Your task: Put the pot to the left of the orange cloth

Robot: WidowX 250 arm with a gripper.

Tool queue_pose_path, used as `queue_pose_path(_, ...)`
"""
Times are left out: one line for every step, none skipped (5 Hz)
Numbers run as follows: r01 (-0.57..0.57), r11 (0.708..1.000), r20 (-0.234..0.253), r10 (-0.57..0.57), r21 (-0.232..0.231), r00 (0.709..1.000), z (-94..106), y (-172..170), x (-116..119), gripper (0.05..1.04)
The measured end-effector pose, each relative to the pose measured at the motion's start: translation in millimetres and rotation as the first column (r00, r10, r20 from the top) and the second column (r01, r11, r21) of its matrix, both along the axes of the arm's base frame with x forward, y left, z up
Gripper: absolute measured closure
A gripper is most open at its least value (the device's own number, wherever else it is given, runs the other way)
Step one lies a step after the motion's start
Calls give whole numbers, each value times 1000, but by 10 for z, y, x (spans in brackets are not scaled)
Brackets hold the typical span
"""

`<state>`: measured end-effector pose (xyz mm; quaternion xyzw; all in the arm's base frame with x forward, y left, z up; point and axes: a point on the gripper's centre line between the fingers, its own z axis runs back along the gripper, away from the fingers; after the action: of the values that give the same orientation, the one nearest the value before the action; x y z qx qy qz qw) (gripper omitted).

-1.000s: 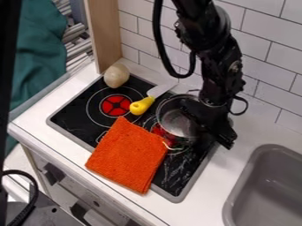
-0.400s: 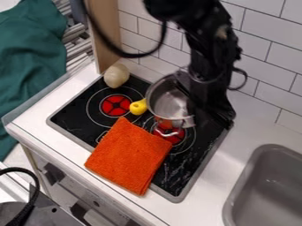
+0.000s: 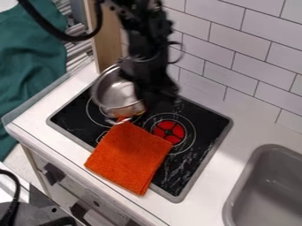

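Wall (image 3: 224,44): white, smooth rectangular tiles in staggered courses, thin dark joints.

Desk (image 3: 206,201): white, smooth top, straight front edge.

Cooktop (image 3: 200,112): flat black glossy panel, rectangular, grey rim, rounded corners, pale streaks on the surface.

Arm (image 3: 141,37): black, jointed, entering from the top edge; a looped black cable (image 3: 65,37) to one side.

Fabric (image 3: 29,79): dark green, softly creased, at the left edge.

Sink (image 3: 271,194): matt grey basin, rounded corners, lower right.

Cloth (image 3: 128,156): orange, nubbly weave, folded to a rough square, lying across the front edge of the cooktop and onto the desk.

Panel (image 3: 109,48): pale wood, upright, beside the wall.

Pot (image 3: 115,95): round, shiny metal, tilted with its mouth partly toward the camera; over the far left part of the cooktop, beyond the cloth's far corner, a looped handle near that corner. Contact with the cooktop cannot be told.

Pincer (image 3: 154,98): black, clenched on the pot at its right side.

Burner (image 3: 168,131): red disc, dark cross, thin pale rings around it.
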<state>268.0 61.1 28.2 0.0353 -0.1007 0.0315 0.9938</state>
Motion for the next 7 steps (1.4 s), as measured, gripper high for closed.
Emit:
queue_pose_path(-24, 999, -64, 25, 28, 998, -193, 419, -42, 1028)
queue_pose_path(-13, 998, -99, 19, 66, 995, -321, 620, -112, 1028)
queue_pose_path(0, 995, -109, 11, 103, 994, -373, 782, -173, 1028)
queue_pose_path(46, 994, -138, -32, 97, 990, -448, 805, -336, 1028)
queue_pose_path(69, 994, -132, -57, 84, 990, -437, 820, -404, 1028)
queue_pose_path(75, 995, -130, -67, 63, 989, -448, 823, -434, 1006)
queue_pose_path(49, 998, -123, -44, 37, 991, -474, 829, -437, 853)
